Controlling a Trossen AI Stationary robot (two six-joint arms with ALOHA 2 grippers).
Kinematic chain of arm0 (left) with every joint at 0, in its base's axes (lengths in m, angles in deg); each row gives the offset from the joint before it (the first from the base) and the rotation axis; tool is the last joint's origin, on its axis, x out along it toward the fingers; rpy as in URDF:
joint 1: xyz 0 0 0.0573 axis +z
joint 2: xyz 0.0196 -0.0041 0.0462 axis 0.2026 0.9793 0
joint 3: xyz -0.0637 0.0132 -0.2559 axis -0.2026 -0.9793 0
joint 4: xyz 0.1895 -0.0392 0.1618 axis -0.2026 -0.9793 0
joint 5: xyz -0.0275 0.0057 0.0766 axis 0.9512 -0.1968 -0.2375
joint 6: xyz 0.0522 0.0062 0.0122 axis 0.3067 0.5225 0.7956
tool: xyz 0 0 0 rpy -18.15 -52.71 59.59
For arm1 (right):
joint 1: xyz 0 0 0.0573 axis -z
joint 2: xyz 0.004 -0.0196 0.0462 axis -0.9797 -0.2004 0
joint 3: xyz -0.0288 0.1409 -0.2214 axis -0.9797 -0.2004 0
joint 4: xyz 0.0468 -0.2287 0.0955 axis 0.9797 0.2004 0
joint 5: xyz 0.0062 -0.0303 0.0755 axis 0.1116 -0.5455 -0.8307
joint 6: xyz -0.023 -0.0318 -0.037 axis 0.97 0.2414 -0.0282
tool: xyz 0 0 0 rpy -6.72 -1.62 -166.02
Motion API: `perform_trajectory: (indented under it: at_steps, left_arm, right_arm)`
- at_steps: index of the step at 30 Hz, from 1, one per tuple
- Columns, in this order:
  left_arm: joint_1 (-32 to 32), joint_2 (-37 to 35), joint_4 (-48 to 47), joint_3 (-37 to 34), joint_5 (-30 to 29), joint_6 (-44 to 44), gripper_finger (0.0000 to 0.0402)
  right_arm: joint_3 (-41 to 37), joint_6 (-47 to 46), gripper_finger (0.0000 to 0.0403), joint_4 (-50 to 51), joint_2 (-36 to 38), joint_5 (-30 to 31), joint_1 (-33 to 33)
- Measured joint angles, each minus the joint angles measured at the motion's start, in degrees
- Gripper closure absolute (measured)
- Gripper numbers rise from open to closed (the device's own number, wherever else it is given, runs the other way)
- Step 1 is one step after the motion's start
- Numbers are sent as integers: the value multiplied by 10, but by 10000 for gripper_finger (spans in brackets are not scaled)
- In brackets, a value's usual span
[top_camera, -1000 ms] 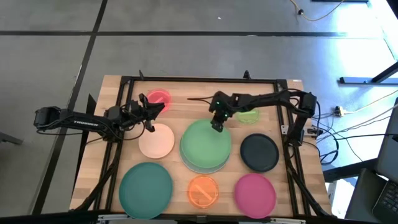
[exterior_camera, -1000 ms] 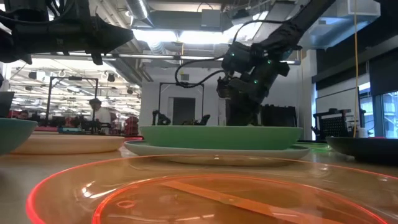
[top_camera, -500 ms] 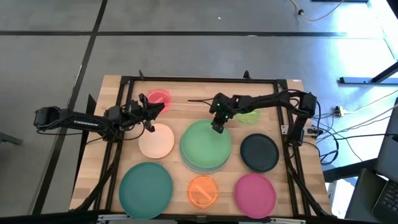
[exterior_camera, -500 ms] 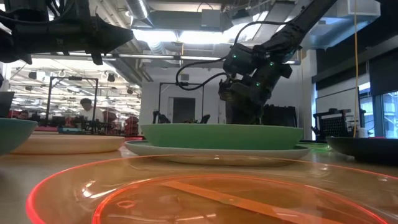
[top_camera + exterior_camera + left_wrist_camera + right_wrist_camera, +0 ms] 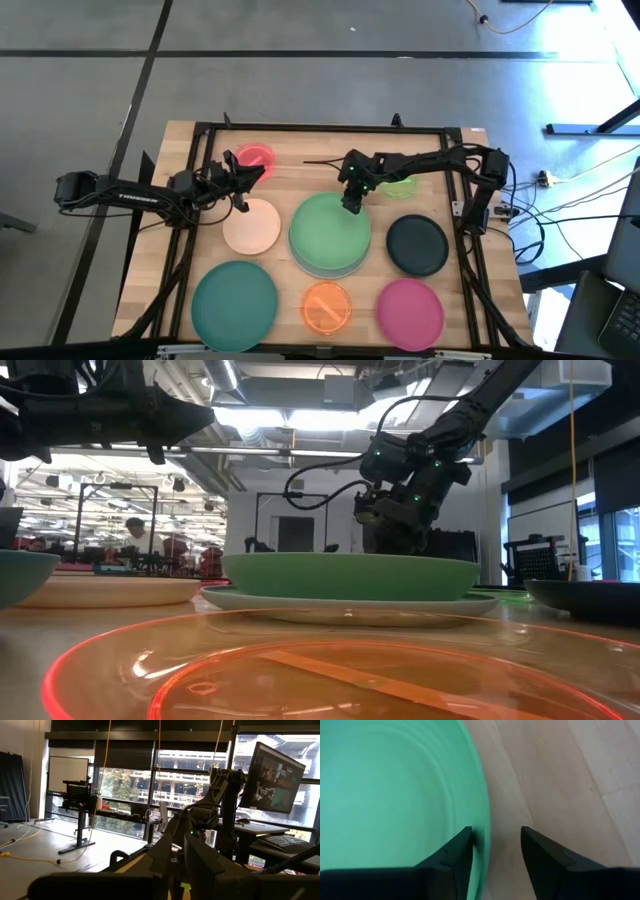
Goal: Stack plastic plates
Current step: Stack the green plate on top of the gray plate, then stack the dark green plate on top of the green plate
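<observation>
Right gripper [image 5: 496,851] jaws now parted astride green plate [image 5: 331,232] rim. Left gripper [image 5: 243,180] jaws: nearly closed.

Two dark, matte-black jointed arms: the left arm [image 5: 120,192] carries pale lettering along its long link, while the right arm [image 5: 430,160] shows small green indicator lights near its wrist and trails looped black cables. The right gripper [image 5: 495,851] ends in two flat, angular black fingers [image 5: 545,857] with bevelled tips.
</observation>
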State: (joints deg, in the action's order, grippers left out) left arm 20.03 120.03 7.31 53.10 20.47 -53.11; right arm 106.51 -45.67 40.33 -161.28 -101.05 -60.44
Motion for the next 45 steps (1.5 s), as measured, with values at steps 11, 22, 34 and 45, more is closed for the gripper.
perform_trajectory:
  at_steps: [11,22,34,45]
  left_arm:
    - [0,0,0,0,0,0,356]
    - [0,0,5,0,-1,1,356]
    - [-10,21,-17,20,53,-63,356]
    - [-58,119,-251,174,47,-59,356]
  right_arm:
    - [-1,21,244,29,45,13,-1]
    - [0,75,244,10,139,49,-31]
    - [-73,106,244,-91,188,61,-91]
    - [-160,110,244,-153,321,61,-90]
